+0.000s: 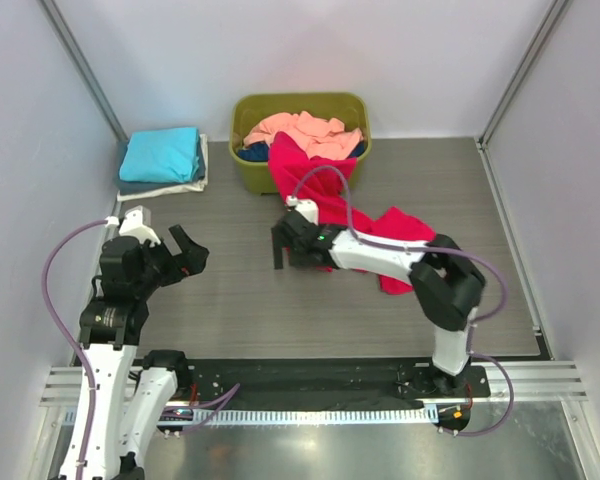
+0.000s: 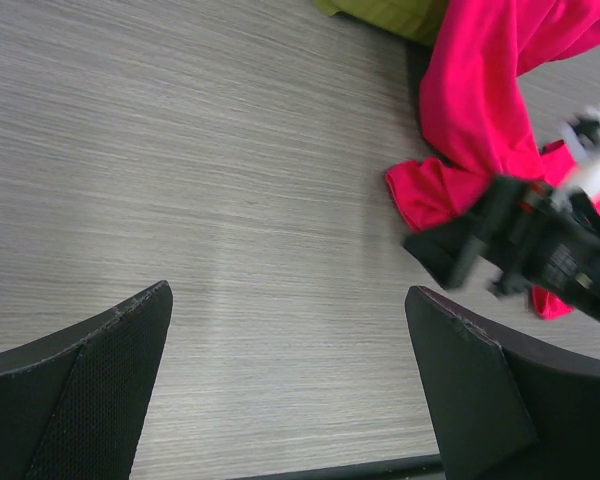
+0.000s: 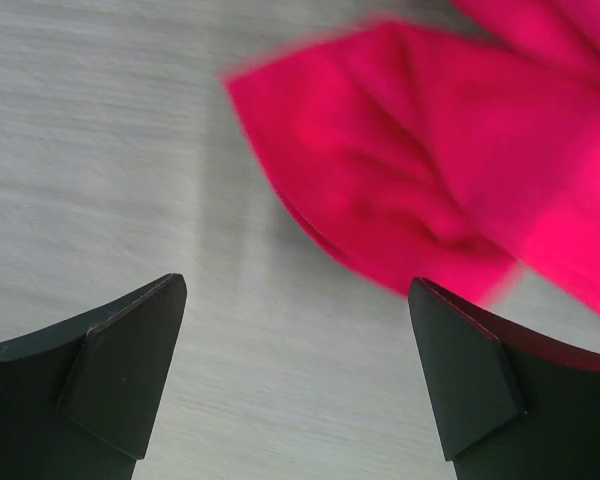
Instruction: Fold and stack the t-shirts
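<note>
Partly done: three folded shirts, turquoise on top, sit in a stack [image 1: 162, 160] far ahead of the left gripper [image 1: 185, 255] and a bit to its left.

Left to do:
- The crimson shirt [image 1: 292, 165] is unfolded. One end hangs over the tub [image 1: 242, 115] rim, and the rest trails down onto the table [image 1: 230, 300] and under the right arm [image 1: 380, 255].
- A salmon shirt [image 1: 300, 130] and some dark blue cloth [image 1: 250, 153] lie bunched in the tub, not yet taken out.

Right gripper [image 3: 295, 290]: the jaws are spread wide with nothing between them but bare table. A crimson lobe lies just ahead and to the right of the jaws, and as far as the wrist view shows it isn't touching either finger.

Left gripper: the jaws are also spread and empty over bare table. The crimson shirt and the right gripper are ahead and off to the right of them, well apart.

In the way, probably:
- The tub rim catches the crimson shirt's far end, so it likely needs pulling free before it can be laid flat.
- The right arm lies over the shirt's middle.
</note>
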`<state>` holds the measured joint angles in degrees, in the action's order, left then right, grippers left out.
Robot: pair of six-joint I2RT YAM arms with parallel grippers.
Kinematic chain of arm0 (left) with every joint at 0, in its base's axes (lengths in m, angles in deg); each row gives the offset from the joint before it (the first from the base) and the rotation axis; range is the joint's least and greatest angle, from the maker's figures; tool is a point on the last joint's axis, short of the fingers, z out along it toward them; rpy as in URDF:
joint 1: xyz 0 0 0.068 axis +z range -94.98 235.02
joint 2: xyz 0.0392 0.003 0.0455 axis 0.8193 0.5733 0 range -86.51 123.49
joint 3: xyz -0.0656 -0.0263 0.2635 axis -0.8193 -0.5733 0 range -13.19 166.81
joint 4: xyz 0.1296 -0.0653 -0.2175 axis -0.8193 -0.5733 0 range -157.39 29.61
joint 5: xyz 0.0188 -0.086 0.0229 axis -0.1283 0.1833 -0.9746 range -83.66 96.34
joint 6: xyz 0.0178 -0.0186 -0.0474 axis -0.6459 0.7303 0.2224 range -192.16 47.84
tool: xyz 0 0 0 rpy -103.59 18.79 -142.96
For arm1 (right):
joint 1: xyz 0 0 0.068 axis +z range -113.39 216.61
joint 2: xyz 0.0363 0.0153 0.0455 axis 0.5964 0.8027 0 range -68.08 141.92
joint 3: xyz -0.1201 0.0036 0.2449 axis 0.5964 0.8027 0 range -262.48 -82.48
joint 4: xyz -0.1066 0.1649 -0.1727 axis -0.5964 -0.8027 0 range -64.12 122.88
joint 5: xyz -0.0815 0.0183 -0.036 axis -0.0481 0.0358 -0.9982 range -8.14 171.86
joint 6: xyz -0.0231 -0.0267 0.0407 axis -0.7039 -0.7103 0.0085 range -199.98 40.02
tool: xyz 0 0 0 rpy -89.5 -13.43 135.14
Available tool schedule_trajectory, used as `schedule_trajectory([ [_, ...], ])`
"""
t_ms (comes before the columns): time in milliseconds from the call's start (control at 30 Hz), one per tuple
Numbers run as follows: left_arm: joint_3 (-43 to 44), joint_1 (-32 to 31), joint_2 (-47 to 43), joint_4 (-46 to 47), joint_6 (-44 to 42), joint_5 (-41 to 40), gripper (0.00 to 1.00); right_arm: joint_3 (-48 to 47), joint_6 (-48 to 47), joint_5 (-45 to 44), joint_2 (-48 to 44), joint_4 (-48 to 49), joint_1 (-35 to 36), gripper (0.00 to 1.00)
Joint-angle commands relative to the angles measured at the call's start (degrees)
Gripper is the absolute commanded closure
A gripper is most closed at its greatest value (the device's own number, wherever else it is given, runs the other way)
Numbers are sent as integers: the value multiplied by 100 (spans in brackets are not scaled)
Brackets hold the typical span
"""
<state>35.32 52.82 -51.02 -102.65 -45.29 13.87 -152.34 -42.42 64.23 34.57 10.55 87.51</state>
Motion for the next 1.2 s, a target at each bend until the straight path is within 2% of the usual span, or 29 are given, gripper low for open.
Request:
schedule_trajectory([
  [0,44,-18,-103,139,-42,12,0,-1428,-319,-337,727,-427,245,0],
  [33,36,-18,-121,139,-51,3,0,-1651,-372,-425,1122,-535,298,0],
  [200,35,-9,-130,165,-86,55,0,-2416,-478,-1031,1872,-1026,395,0],
  [367,36,-18,-85,165,-112,135,0,-2558,-539,-1313,2364,-1292,386,1],
  [433,36,-9,-94,174,-112,126,0,-2515,-557,-1331,2400,-1336,386,5],
  [533,27,-9,-112,183,-112,135,0,-2330,-566,-1445,2356,-1301,386,32],
  [567,35,-9,-103,183,-112,135,0,-2278,-600,-1480,2321,-1283,395,47],
  [600,27,-9,-112,183,-112,126,0,-2155,-601,-1498,2225,-1248,369,53],
  [633,27,-9,-103,183,-103,126,0,-2084,-610,-1515,2163,-1222,360,65],
  [700,27,-9,-86,183,-112,117,0,-1822,-662,-1516,1979,-1117,299,80],
  [733,27,-9,-86,183,-112,126,0,-1724,-680,-1533,1743,-1090,290,95],
  [767,18,-9,-68,183,-112,117,0,-1645,-723,-1568,1567,-1072,281,99],
  [900,18,0,-51,192,-103,100,0,-1241,-873,-1551,234,-1054,290,99],
  [933,18,-9,-42,183,-103,108,0,-1196,-908,-1542,229,-1072,290,99],
  [1133,9,0,-15,192,-103,108,0,-1240,-1093,-2121,-1702,-1757,281,99],
  [1167,18,0,-15,192,-103,100,0,-1240,-1102,-2209,-2244,-1818,281,99],
])
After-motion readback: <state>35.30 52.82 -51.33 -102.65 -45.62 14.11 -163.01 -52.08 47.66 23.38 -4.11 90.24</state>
